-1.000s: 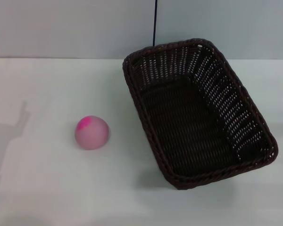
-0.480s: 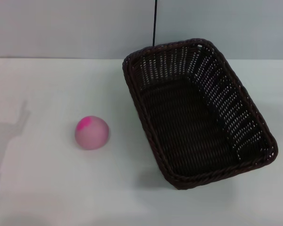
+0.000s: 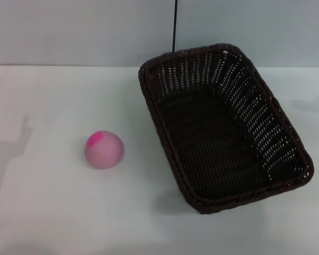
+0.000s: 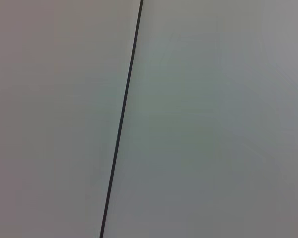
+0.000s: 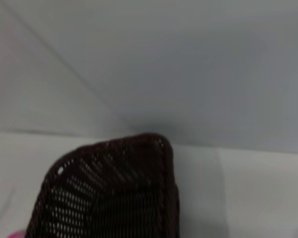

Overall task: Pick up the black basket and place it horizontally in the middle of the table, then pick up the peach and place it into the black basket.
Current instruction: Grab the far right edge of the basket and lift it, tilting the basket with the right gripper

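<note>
The black basket (image 3: 223, 127) lies on the white table (image 3: 53, 212), right of centre, its long side running slantwise from back left to front right. It is empty. One of its corners shows in the right wrist view (image 5: 114, 193). The peach (image 3: 103, 149), pale pink with a magenta patch, sits on the table to the left of the basket, apart from it. A sliver of it shows in the right wrist view (image 5: 16, 234). Of the grippers, only the tip of the right one shows, at the head view's right edge. The left wrist view holds only a wall with a thin dark line.
A pale wall (image 3: 69, 32) stands behind the table's back edge, with a thin dark vertical seam (image 3: 175, 24) above the basket. Faint shadows lie on the table at the left edge and at the right edge.
The basket and the peach have not moved. The shadow at the table's left has shifted slightly, and a faint shadow has appeared at the right edge.
</note>
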Controlling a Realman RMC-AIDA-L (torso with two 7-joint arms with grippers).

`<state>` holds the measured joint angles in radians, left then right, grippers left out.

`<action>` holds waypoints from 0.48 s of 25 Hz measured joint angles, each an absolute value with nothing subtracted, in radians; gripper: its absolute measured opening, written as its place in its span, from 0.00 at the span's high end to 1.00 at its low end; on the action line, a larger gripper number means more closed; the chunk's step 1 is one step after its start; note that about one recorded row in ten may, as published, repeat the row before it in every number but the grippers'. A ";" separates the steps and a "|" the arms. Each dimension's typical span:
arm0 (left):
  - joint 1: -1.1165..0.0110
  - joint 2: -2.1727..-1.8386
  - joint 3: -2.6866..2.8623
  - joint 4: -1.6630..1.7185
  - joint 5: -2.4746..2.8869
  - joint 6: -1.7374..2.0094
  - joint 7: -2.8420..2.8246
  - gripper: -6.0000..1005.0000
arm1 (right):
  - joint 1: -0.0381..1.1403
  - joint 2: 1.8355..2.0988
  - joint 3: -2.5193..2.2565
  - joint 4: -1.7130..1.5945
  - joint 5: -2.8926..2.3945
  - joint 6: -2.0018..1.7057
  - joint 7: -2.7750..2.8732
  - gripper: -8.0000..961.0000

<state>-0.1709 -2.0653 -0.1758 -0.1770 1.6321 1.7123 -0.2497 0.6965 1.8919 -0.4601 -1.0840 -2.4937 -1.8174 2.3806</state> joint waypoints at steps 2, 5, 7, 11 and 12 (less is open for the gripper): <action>-0.164 -2.067 -0.177 -0.180 1.632 1.712 -0.251 0.17 | 0.741 1.892 -0.497 -1.021 -2.521 -1.778 2.390 0.16; -0.156 -2.067 -0.178 -0.181 1.630 1.713 -0.255 0.17 | 0.783 1.900 -0.573 -0.934 -2.526 -1.695 2.403 0.16; -0.149 -2.068 -0.178 -0.181 1.627 1.713 -0.261 0.17 | 0.808 1.904 -0.634 -0.869 -2.529 -1.631 2.417 0.16; -0.142 -2.068 -0.180 -0.181 1.626 1.713 -0.263 0.17 | 0.854 1.919 -0.720 -0.762 -2.531 -1.545 2.424 0.16; -0.142 -2.068 -0.180 -0.181 1.626 1.713 -0.263 0.17 | 0.862 1.926 -0.731 -0.745 -2.532 -1.526 2.425 0.16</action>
